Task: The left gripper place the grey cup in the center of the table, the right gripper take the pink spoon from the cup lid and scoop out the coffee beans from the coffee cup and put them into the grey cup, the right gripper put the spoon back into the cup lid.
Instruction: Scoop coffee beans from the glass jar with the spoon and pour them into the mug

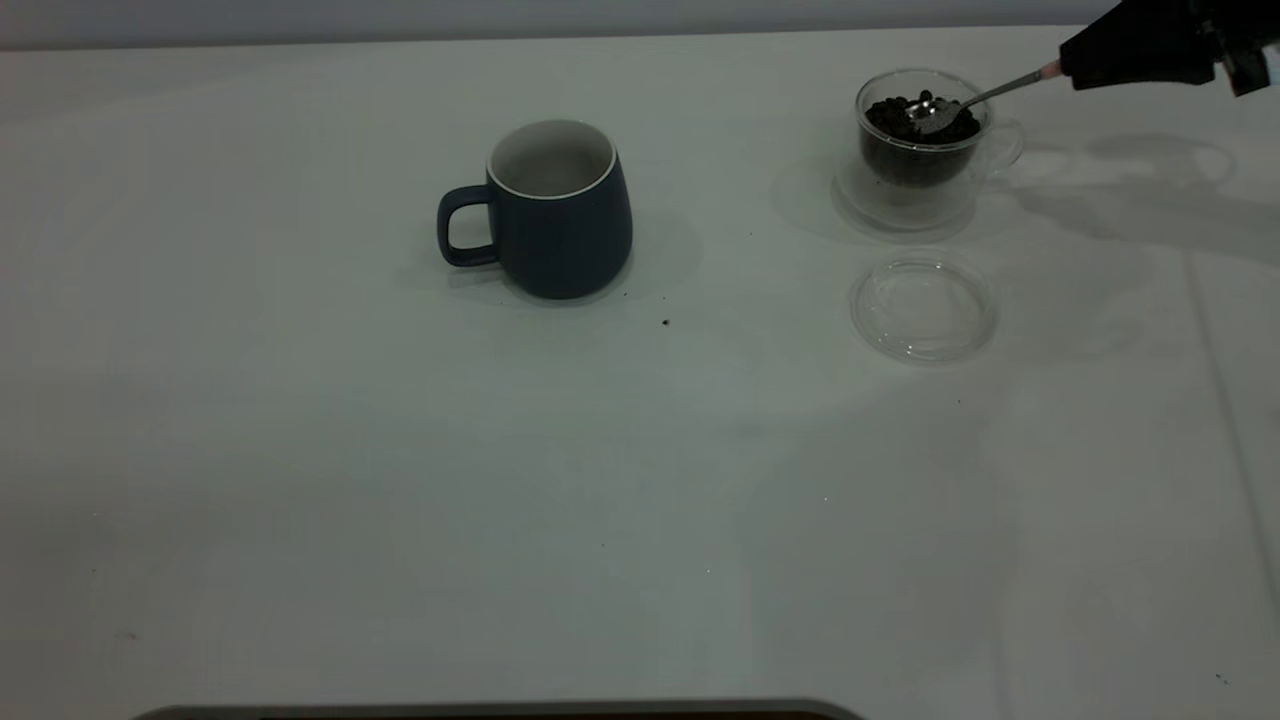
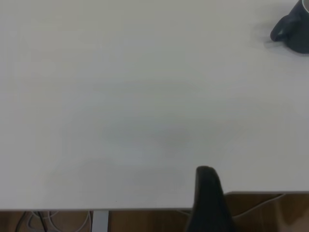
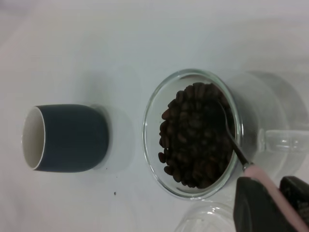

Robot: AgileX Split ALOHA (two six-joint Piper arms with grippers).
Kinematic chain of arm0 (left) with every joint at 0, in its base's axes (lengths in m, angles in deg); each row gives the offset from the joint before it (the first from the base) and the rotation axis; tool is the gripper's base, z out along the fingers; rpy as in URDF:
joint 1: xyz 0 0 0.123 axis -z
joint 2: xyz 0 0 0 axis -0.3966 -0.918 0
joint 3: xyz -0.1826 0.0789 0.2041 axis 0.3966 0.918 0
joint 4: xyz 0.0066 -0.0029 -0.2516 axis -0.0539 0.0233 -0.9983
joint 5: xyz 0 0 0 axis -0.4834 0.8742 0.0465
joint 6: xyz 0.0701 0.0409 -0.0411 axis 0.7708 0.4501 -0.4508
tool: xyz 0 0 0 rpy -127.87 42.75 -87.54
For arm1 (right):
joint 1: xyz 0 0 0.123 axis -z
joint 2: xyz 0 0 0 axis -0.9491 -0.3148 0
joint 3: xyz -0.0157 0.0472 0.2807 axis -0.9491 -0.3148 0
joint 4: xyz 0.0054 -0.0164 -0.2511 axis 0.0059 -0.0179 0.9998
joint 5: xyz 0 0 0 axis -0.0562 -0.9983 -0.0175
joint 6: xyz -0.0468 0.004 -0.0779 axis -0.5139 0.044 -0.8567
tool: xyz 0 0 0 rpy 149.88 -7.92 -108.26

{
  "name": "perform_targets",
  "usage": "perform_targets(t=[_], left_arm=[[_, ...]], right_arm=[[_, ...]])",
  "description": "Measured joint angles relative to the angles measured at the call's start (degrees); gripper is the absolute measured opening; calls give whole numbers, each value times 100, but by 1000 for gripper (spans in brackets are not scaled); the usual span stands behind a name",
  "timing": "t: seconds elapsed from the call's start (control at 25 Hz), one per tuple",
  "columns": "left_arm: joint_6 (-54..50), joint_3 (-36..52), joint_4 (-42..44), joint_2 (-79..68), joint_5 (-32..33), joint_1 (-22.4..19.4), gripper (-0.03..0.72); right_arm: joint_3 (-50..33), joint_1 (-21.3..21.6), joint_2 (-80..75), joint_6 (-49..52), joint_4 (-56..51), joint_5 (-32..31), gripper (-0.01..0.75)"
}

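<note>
Nearest the camera in the exterior view, the white table (image 1: 400, 520) is smooth and matte, with a few dark specks. Further in, the cup lid (image 1: 923, 306) lies flat, a shallow round disc of clear glass with nothing on it. To its left, well apart, the grey cup (image 1: 557, 208) stands upright near the middle: a rounded blue-grey ceramic mug, white inside and at the rim, its loop handle turned left.

Just behind the lid stands the coffee cup (image 1: 925, 145), clear double-walled glass on a wide base, filled with dark, glossy coffee beans (image 1: 900, 115). The pink spoon (image 1: 975, 97) slants down into it, its shiny steel bowl resting among the beans. The right gripper (image 1: 1075, 62), black and angular, is clamped on the pale pink handle at the far right.

The left gripper (image 2: 207, 200) hangs over the table's edge, far from the mug; its fingers are parted.
</note>
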Motion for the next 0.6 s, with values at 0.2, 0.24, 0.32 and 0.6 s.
perform_targets(t=[0.2, 0.24, 0.32, 0.6], left_arm=[[0, 0, 0, 0, 0, 0, 569], [0, 0, 0, 0, 0, 0, 569], [0, 0, 0, 0, 0, 0, 569], [0, 0, 0, 0, 0, 0, 569]], right_arm=[[27, -43, -104, 142, -25, -74, 97], [27, -46, -118, 158, -25, -107, 97], [27, -52, -153, 221, -19, -207, 97], [27, -47, -207, 564, -19, -274, 97]])
